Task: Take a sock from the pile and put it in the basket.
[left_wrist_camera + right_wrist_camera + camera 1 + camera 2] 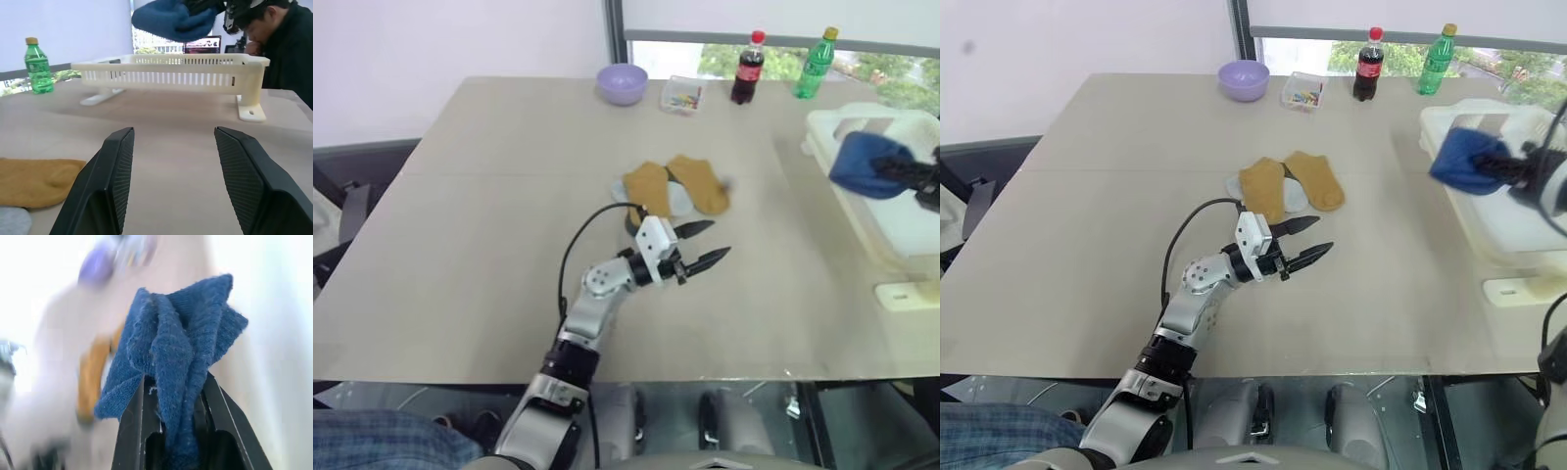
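Note:
My right gripper [899, 172] is shut on a royal blue sock [864, 163] and holds it in the air over the near-left part of the cream-white slotted basket [886, 257] at the table's right edge. The same blue sock [171, 352] bunches up between the black fingers in the right wrist view. What is left of the pile [677, 186], two mustard-yellow socks over a pale grey one, lies in the middle of the table. My left gripper [707, 243] hovers open just in front of the pile, pointing right, with nothing between its fingers.
At the table's far edge stand a lilac bowl [622, 83], a small clear box [681, 95], a cola bottle [748, 68] and a green bottle [816, 64]. A person [281, 44] sits beyond the basket in the left wrist view.

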